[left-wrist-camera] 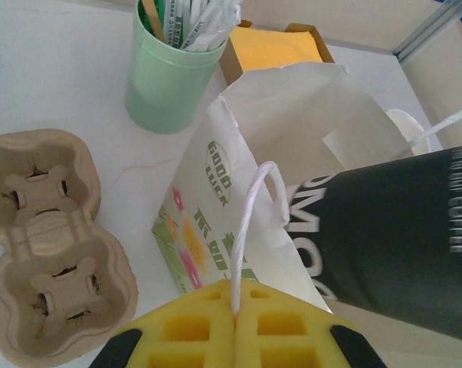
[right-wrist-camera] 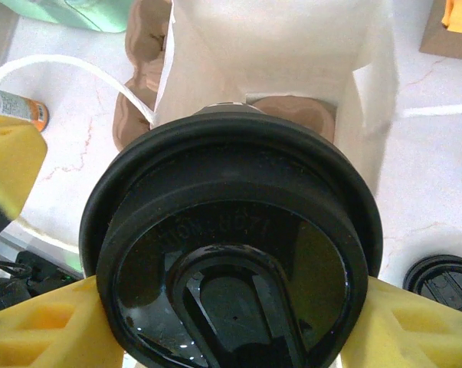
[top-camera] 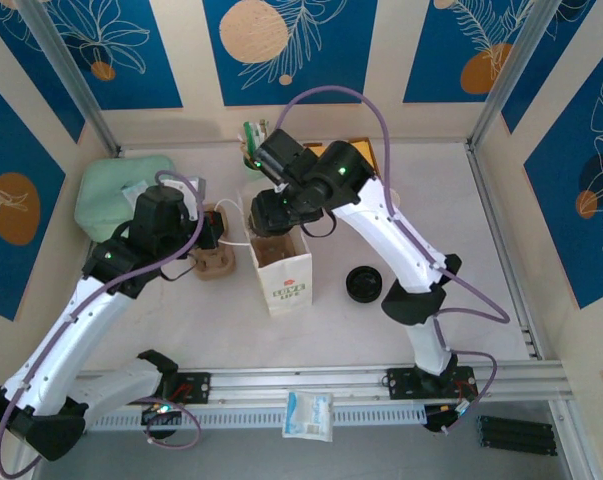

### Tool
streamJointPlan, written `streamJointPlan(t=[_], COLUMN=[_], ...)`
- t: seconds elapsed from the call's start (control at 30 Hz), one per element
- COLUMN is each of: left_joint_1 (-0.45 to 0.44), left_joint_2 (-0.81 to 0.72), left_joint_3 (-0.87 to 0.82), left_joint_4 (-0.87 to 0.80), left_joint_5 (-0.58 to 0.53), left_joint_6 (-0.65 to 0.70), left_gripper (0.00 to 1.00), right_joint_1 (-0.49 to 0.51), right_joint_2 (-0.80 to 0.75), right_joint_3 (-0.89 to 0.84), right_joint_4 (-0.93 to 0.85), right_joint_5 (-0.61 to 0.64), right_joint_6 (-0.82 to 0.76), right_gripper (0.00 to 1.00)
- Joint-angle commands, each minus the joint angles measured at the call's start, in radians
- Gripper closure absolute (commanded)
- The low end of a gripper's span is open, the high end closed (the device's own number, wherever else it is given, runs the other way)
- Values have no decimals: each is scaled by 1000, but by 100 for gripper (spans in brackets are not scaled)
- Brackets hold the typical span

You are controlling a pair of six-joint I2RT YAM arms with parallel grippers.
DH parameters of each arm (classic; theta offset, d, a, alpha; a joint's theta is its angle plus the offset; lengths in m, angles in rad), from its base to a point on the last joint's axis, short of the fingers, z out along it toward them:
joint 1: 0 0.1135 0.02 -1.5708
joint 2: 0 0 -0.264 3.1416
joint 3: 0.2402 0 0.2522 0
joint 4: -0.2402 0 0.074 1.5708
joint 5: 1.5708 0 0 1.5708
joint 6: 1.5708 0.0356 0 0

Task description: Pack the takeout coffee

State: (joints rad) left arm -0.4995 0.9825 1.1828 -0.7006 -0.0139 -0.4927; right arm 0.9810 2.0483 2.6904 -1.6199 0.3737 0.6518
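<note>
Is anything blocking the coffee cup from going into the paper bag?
Nothing visible does. The right fingers hold the coffee cup at the open paper bag, and the left fingers hold its handle string aside.

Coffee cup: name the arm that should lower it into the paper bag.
Right. The right gripper holds the lidded coffee cup over the open paper bag, while the left gripper is shut on the bag's white handle.
</note>
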Motion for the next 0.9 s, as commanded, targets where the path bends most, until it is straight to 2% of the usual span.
streamJointPlan(t=[0.0, 0.37, 0.67, 0.87], left_joint_1=[9, 8, 9, 7], left_joint_2=[-20, -54, -87, -104], left_joint_3=[-19, -36, -54, -81], left_joint_4=[28, 32, 34, 84], left_joint_5=[37, 61, 115, 193], left_joint_6=[2, 7, -8, -41], left_gripper=[99, 99, 99, 99], right_joint_1=[13, 8, -57, -109], right_joint_2=[36, 109, 94, 85], right_joint_3=[29, -8, -85, -97], right_joint_4=[-83, -141, -153, -153], right_joint_5=[27, 45, 32, 39], right_joint_6=[28, -2, -92, -130], right_gripper=[39, 39, 39, 39])
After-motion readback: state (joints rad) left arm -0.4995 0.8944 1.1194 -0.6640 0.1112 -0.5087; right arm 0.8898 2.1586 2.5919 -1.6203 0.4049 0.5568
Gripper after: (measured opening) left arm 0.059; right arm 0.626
